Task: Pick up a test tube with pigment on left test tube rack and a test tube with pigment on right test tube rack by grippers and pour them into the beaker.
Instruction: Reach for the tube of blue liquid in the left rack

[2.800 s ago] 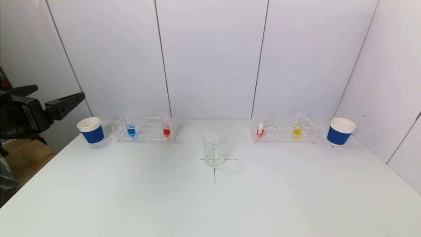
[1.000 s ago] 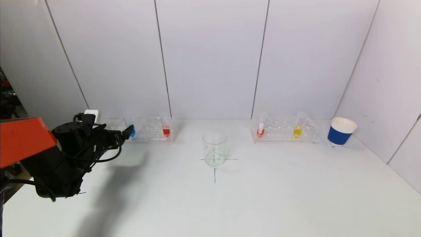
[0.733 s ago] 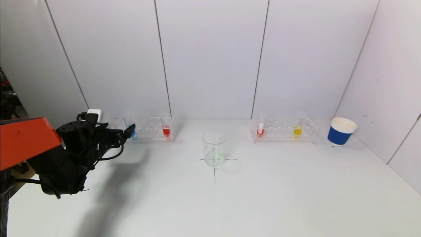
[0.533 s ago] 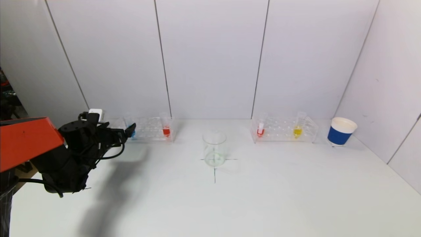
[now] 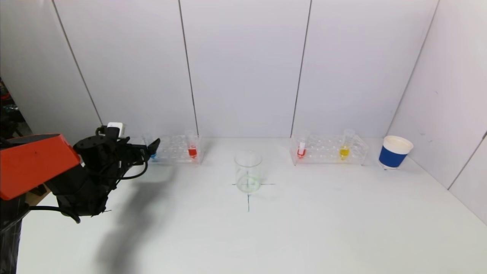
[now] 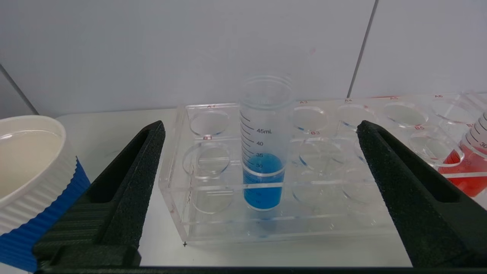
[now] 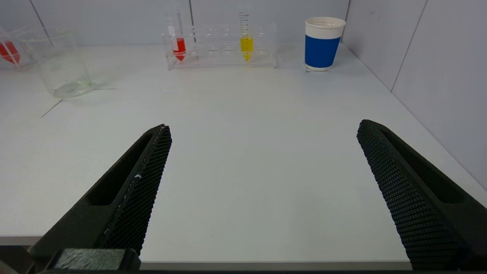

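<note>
Blue-pigment test tube [image 6: 263,167]: clear plastic cylinder, printed graduations up to 45mL, threaded open mouth, blue liquid up to about the 30 mark. Stands upright in a front-row hole near the left end of left test tube rack [image 6: 281,224]. Rack clear acrylic, two tiers of round holes, labelled A and B rows in red. Red-pigment test tube [image 6: 466,167] at the same rack's far right end, also upright, conical tip seen in head view [image 5: 192,150].

Left gripper [image 6: 262,190] level with the blue tube, fingers wide apart, black foam-textured pads [image 6: 146,167] flanking the tube on both sides without touching. In head view, left gripper [image 5: 150,148] right at the rack's left end, black body on orange arm.

Ribbed white paper cup with blue sleeve [image 6: 30,182] just left of the rack.

Glass beaker [image 5: 248,172], clear and cylindrical, right of the left rack, on a drawn cross mark on white table [image 5: 304,228].

Right test tube rack [image 5: 329,150] farther right of the beaker, same clear acrylic, holding red tube with white band [image 5: 301,148] and yellow-pigment tube [image 5: 344,149]. Second blue-sleeved cup [image 5: 394,152] just beyond that rack.

Right gripper [image 7: 262,182] well back from the right rack, high over the table's near edge, mesh-textured fingers wide apart, holding nothing.
</note>
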Action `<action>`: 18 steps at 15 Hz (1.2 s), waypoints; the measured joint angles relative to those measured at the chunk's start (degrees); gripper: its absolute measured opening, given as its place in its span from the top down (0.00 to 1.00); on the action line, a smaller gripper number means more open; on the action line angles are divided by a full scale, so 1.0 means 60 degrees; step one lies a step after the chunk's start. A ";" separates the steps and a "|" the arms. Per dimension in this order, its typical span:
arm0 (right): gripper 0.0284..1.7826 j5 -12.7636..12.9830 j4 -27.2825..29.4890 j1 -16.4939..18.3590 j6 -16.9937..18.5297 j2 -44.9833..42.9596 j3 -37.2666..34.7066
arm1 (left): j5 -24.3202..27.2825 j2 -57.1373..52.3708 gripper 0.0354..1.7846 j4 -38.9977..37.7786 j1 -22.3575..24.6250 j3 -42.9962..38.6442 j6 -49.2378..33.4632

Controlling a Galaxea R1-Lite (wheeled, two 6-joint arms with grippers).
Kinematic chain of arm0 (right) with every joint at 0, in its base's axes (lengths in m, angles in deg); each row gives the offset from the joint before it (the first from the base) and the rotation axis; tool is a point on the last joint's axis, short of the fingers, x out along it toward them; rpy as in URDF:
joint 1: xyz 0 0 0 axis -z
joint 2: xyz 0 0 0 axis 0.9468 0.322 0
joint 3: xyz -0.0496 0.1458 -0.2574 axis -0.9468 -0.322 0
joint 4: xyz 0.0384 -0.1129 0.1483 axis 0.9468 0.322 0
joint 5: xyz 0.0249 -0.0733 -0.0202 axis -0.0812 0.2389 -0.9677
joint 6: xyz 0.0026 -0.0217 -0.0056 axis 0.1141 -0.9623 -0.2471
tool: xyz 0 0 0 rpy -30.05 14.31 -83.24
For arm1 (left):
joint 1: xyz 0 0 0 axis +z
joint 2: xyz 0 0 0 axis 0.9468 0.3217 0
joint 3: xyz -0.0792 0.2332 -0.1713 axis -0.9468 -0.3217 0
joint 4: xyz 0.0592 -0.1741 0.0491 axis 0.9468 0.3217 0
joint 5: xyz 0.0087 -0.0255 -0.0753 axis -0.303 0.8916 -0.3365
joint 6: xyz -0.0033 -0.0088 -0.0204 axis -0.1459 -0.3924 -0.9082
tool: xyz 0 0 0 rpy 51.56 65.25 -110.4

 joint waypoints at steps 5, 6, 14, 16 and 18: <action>0.00 0.0000 0.0000 -0.0004 0.0004 0.0000 0.0000 | -0.0008 0.0264 0.01 0.0268 -0.0004 0.0656 0.0018; 0.00 0.0000 0.0000 0.0000 0.0004 0.0000 0.0000 | -0.0004 0.0303 0.01 0.0309 -0.0004 0.0766 0.0014; 0.00 0.0000 0.0000 0.0000 0.0004 0.0000 0.0000 | -0.0004 0.0632 0.01 0.0425 -0.0004 0.1280 0.0028; 0.00 0.0004 0.0000 0.0000 0.0008 0.0000 0.0000 | -0.0004 0.0652 0.01 0.0423 -0.0012 0.1290 0.0028; 0.00 0.0004 0.0000 0.0000 0.0008 0.0000 0.0000 | -0.0008 0.0664 0.01 0.0419 -0.0022 0.1294 0.0033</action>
